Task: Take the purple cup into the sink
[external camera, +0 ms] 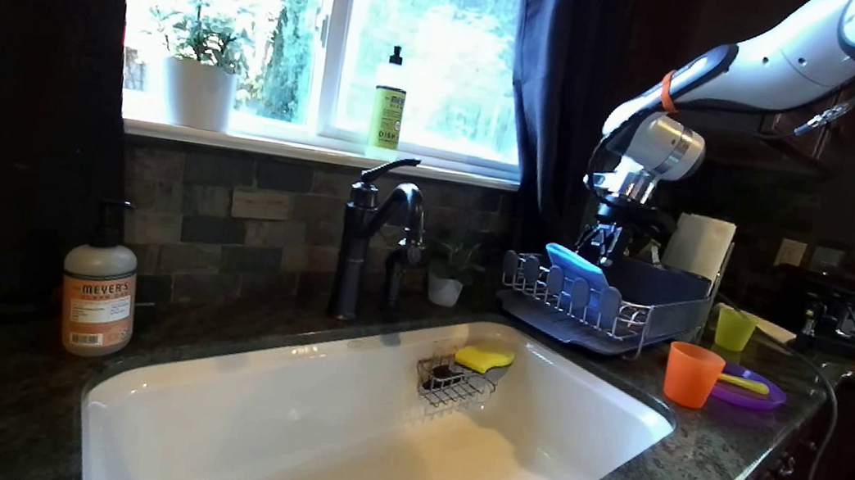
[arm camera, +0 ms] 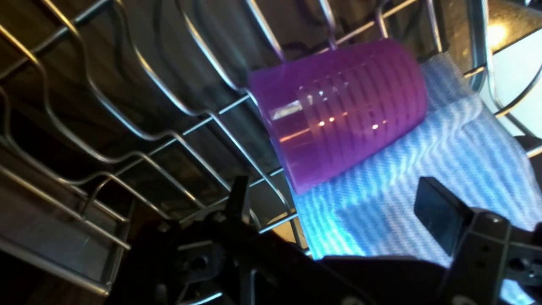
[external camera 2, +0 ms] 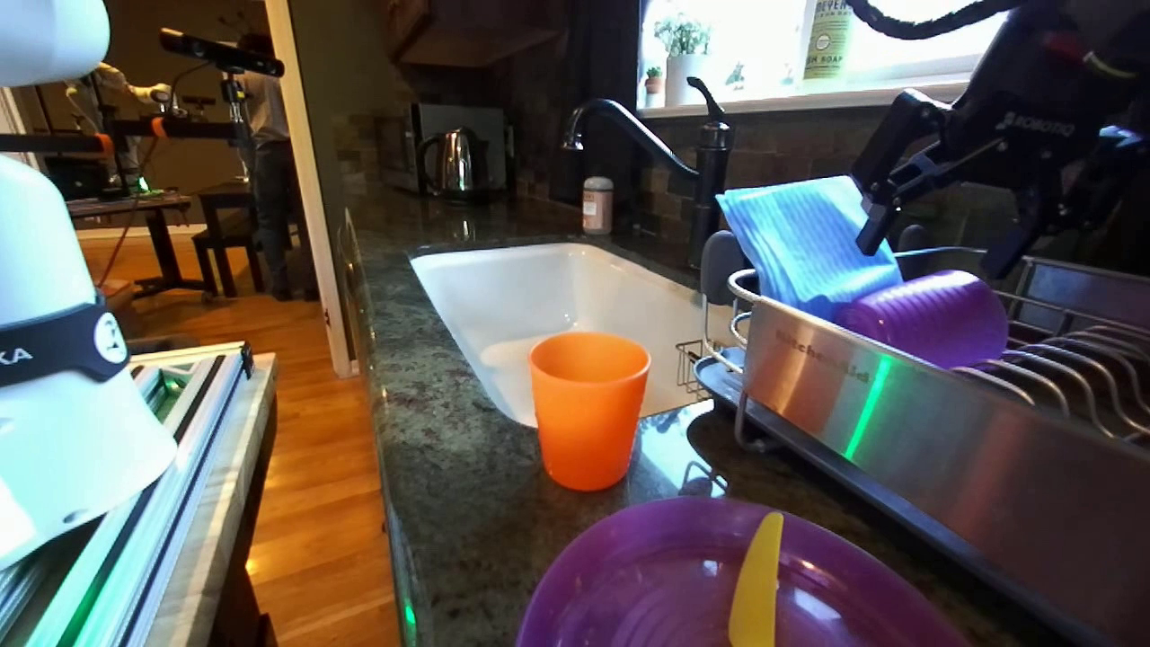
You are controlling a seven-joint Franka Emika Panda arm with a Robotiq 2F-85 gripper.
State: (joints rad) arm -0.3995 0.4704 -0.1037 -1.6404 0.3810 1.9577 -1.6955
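The purple cup point(external camera 2: 934, 319) lies on its side in the dish rack, against a blue striped cloth point(external camera 2: 800, 238). The wrist view shows the cup point(arm camera: 343, 110) on the rack wires beside the cloth point(arm camera: 381, 220). In an exterior view the cup is hidden by the rack and cloth point(external camera: 580, 275). My gripper point(external camera 2: 934, 252) is open and empty, just above the cup and cloth. In the wrist view its fingers point(arm camera: 334, 190) are wide apart, with the cup's open end near the left finger. The white sink point(external camera: 223, 411) shows in both exterior views point(external camera 2: 620, 279).
The dish rack point(external camera 2: 809, 359) stands beside the sink. An orange cup point(external camera 2: 588, 413) stands upright near a purple dish point(external camera 2: 620, 593) with a yellow utensil point(external camera 2: 756, 584). A green cup point(external camera: 734, 330) is behind. The dark faucet point(external camera: 352, 263) rises behind the sink; a yellow sponge point(external camera: 485, 357) sits inside it.
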